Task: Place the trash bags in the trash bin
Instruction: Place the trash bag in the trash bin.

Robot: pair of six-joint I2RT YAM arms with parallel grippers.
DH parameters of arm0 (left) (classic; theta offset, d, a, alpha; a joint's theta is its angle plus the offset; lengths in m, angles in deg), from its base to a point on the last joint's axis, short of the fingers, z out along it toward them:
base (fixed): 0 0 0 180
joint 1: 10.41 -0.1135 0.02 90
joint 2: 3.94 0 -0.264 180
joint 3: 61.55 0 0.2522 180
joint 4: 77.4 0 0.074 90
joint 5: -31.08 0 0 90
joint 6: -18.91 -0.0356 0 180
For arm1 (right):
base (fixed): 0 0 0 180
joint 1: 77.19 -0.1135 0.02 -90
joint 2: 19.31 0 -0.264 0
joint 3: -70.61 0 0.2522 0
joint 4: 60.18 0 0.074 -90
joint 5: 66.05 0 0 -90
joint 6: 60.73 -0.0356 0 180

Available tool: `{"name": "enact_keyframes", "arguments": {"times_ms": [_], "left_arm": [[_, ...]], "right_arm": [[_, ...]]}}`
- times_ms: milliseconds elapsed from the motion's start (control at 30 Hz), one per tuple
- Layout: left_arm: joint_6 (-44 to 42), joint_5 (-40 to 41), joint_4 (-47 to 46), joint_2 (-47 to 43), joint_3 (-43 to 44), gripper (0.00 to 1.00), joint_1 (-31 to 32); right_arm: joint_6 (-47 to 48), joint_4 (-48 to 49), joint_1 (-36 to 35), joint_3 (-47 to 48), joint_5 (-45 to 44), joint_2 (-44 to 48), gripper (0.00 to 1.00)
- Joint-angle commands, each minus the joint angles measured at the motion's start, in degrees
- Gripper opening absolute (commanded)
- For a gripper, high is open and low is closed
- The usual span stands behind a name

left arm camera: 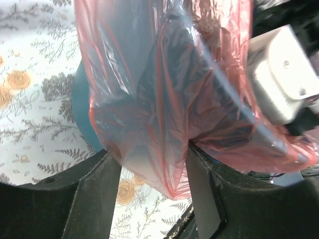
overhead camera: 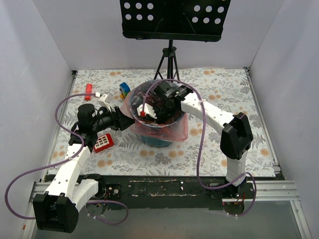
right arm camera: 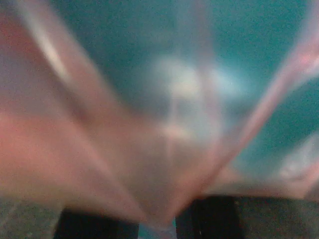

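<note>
Bag [overhead camera: 175, 130] draped over bin [overhead camera: 155, 141], frame centre, part hanging outside. Left pincer [left arm camera: 152, 199] spread, film loose between; right pincer [right arm camera: 157, 224] looks clamped on film inside bin. We fear thin film tearing, edge slipping off, bin tipping under pull.

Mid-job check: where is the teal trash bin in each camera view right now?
Top external: trash bin at table centre, mostly draped by the trash bag.
Left wrist: a teal sliver at left, behind the film.
Right wrist: blurred teal fills the upper background.
Shared landmark: the red-pink trash bag.
</note>
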Motion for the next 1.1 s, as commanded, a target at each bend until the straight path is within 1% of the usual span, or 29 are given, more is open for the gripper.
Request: {"name": "enact_keyframes", "arguments": {"times_ms": [0,133,300,467,533,567,600,667,700,733,767,833,867,900,967,1033,1067], "left_arm": [[1.4,-3.7,-7.9,-0.3,0.5,0.52,-0.3],[0.4,-2.7,-5.5,-0.6,1.5,0.53,-0.4],[-4.1,0.5,3.3,-2.4,6.7,0.57,-0.4],[-7.1,2.7,12.7,-2.3,14.2,0.68,-0.6],[-7.2,4.0,17.4,-1.5,17.5,0.76,-0.6],[-6.8,5.3,19.5,-0.9,19.6,0.84,-0.6],[-6.1,7.4,21.5,-0.3,21.5,0.98,-0.6],[-3.1,17.5,25.3,1.2,25.9,0.98,-0.6],[-3.6,21.6,27.0,2.2,28.5,0.98,-0.6],[-4.0,27.1,28.6,3.6,30.8,0.98,-0.6],[-4.1,32.6,30.4,4.8,33.5,0.98,-0.6],[-5.4,42.9,32.1,7.2,38.1,0.98,-0.6],[-6.9,47.3,32.3,8.3,40.3,0.98,-0.6],[-8.2,49.2,32.1,8.7,41.3,0.98,-0.6],[-11.4,50.0,29.4,8.1,41.6,0.98,-0.6],[-13.0,50.2,26.5,7.2,41.9,0.98,-0.6],[-12.9,50.4,26.2,7.5,43.2,0.98,-0.6]], "right_arm": [[-0.9,4.5,-0.3,-0.7,1.5,-0.2,0.35],[-3.0,3.4,-0.3,2.9,0.1,0.2,0.38],[-3.4,-3.2,-0.4,9.7,-2.3,4.5,0.46],[-4.4,-4.0,-0.4,6.1,-2.2,13.6,0.56],[-4.5,-4.9,-0.4,5.4,-2.6,16.5,0.57],[-6.2,-4.5,-0.4,5.5,-4.3,17.6,0.57],[-9.5,-2.6,-0.4,5.6,-6.9,18.7,0.58],[-13.4,0.8,-0.1,5.8,-10.6,20.8,0.61],[-15.1,3.3,0.3,5.5,-12.3,22.3,0.62],[-19.7,6.8,0.4,4.9,-14.8,23.6,0.70],[-23.1,11.4,0.6,4.0,-16.6,25.1,0.73],[-27.6,18.6,0.8,3.2,-20.1,27.0,0.76],[-28.8,20.4,1.0,4.7,-22.1,26.5,0.76],[-29.3,20.3,1.2,7.1,-23.4,25.4,0.76],[-30.0,21.2,2.4,10.0,-26.7,23.7,0.77],[-30.2,23.8,4.2,10.4,-27.2,23.6,0.77],[-30.3,24.7,4.8,11.3,-29.5,23.2,0.77]]}}
